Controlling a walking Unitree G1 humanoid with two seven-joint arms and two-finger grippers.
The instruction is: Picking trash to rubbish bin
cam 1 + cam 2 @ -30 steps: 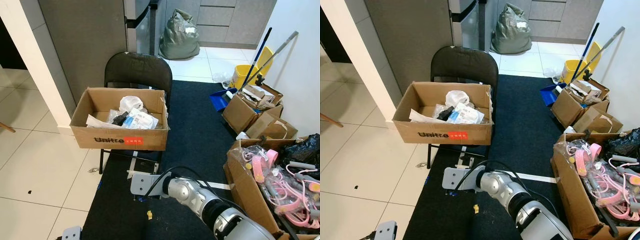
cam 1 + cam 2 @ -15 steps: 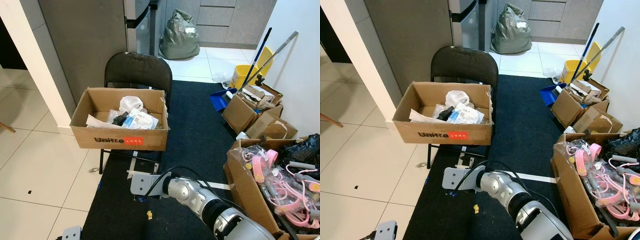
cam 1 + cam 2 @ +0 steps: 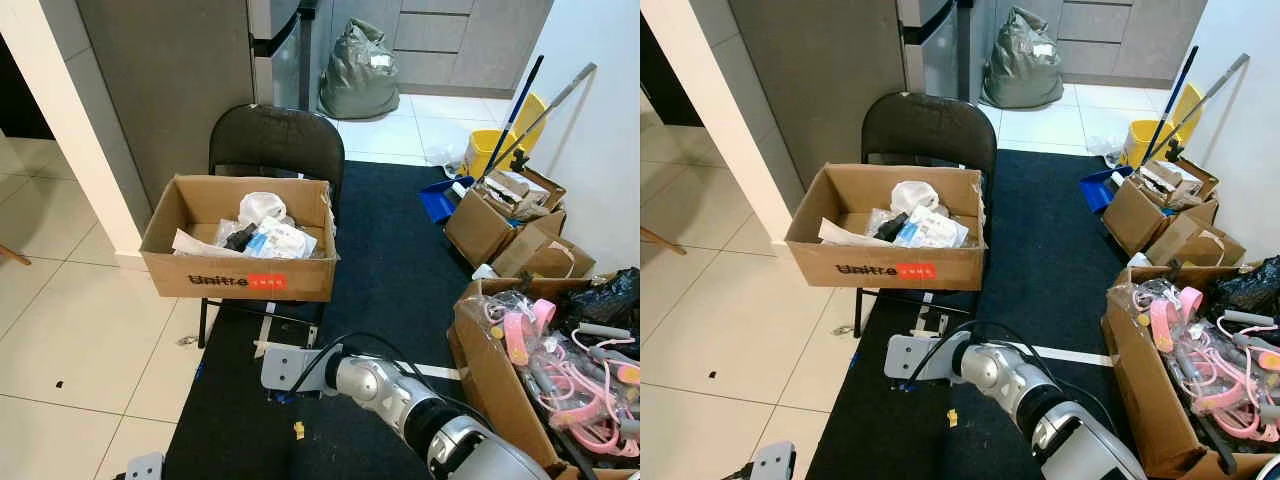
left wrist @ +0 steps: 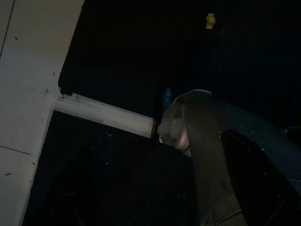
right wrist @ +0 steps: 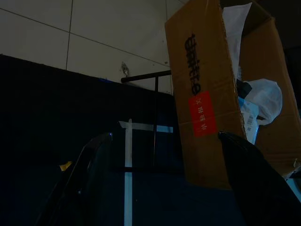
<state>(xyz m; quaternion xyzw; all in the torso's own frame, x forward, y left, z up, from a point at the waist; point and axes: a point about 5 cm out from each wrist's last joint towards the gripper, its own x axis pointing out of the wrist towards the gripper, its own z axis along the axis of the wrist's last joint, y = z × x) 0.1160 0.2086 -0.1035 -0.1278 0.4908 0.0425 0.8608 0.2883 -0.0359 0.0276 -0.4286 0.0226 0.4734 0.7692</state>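
Observation:
A brown cardboard box (image 3: 240, 268) sits on a black folding chair (image 3: 277, 140). It holds trash: a white plastic bag (image 3: 261, 207), papers and a dark item. A small yellow scrap (image 3: 298, 429) lies on the dark carpet in front of the chair. My right arm (image 3: 385, 388) reaches low over the carpet toward the chair legs. In the right wrist view my right gripper (image 5: 165, 136) is open and empty, facing the box (image 5: 211, 94) from below. My left gripper (image 4: 164, 134) hangs over the carpet, fingers apart, near a white tape strip (image 4: 103, 113).
Open boxes (image 3: 500, 225) stand along the right wall, the nearest one full of pink items (image 3: 560, 360). A yellow bucket (image 3: 487, 150), mop handles and a blue dustpan (image 3: 440, 197) stand behind them. A grey bag (image 3: 358, 75) lies at the back. White tiles (image 3: 80, 340) lie to the left.

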